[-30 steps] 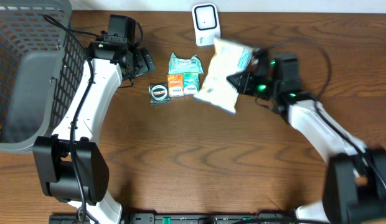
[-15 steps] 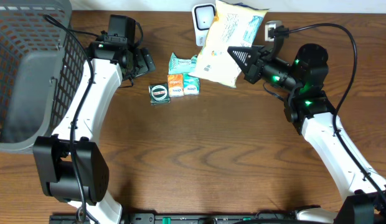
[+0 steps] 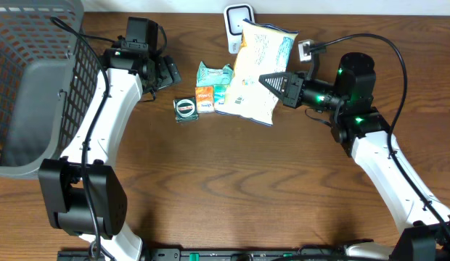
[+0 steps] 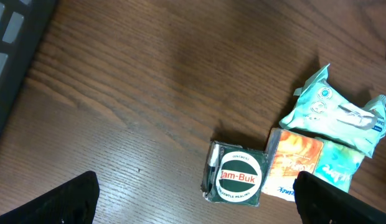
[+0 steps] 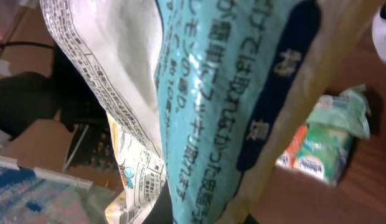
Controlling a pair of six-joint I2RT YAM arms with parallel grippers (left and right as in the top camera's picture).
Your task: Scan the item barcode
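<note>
Bag (image 3: 254, 69) raised; long axis runs front-to-back, top toward scanner (image 3: 239, 25).

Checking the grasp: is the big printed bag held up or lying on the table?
Held up: the right gripper pinches the bag, which overlaps the small packs.

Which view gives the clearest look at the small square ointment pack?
The left wrist view: the ointment pack sits close, label up, its red lettering readable. Overhead shows it only as a small dark square pack beside the orange packet. The right wrist view misses it; the bag fills most of that frame.
</note>
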